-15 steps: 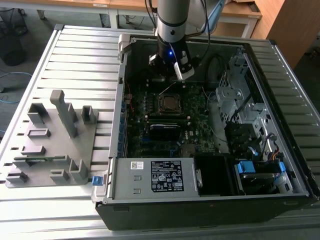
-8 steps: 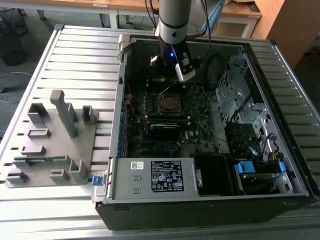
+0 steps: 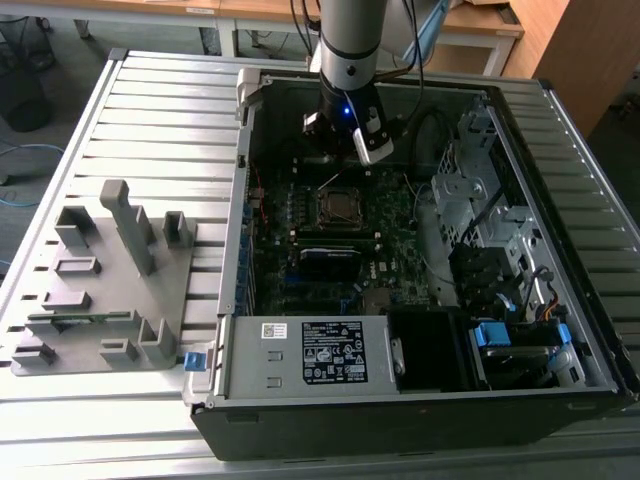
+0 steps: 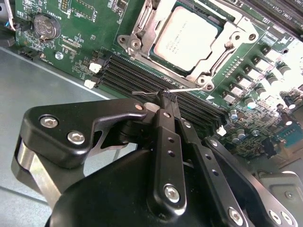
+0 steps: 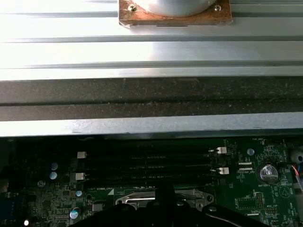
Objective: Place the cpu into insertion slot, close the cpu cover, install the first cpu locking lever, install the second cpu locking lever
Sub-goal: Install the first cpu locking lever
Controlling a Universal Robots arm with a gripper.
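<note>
One arm: it reaches down into the open computer case [image 3: 560,200], so the gripper [image 4: 165,97] can get at the parts inside.
Cpu: the cpu [image 4: 187,35] lies flat in the insertion slot [image 3: 323,207] on the green board [image 4: 80,19]. It looks like it is already in its place.
Cover: the cpu cover [image 4: 227,42] lies down around the cpu, with the shiny top showing through its hole. It looks closed, to keep the chip from slipping.
Fingers: they are pressed together into one thin tip, which fits in the tight space.
Lever: the thin wire locking lever [image 4: 184,89] runs right at the tip, beside the long black slots [image 4: 128,71]. I cannot tell if the tip pinches it or just pushes it.
</note>
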